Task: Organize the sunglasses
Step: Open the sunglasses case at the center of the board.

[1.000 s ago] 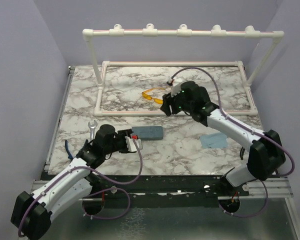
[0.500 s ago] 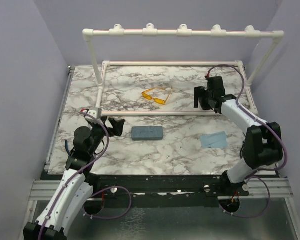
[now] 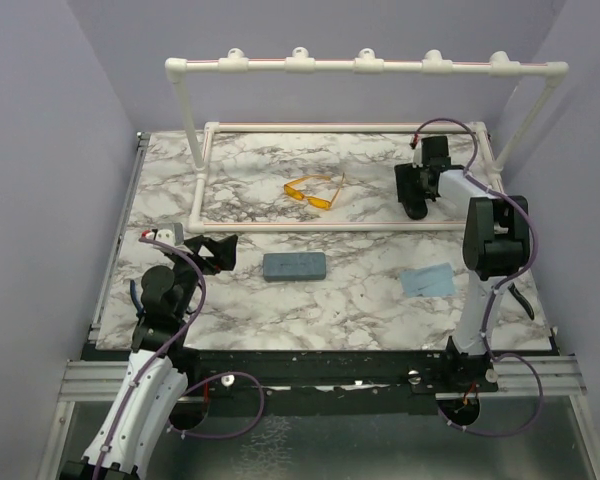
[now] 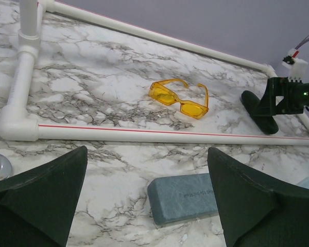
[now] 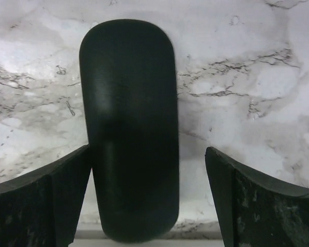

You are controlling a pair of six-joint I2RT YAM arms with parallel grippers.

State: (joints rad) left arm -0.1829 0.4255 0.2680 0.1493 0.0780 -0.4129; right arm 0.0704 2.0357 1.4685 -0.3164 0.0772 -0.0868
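A: How far along?
B: Hardly started. Left gripper (image 3: 212,250) gapes empty just left of the blue case (image 3: 294,266). Yellow glasses (image 3: 313,192) lie loose beyond that case. Further, to its right, right gripper (image 5: 147,200) spreads wide astride the black case (image 5: 129,128). Dark pair unseen
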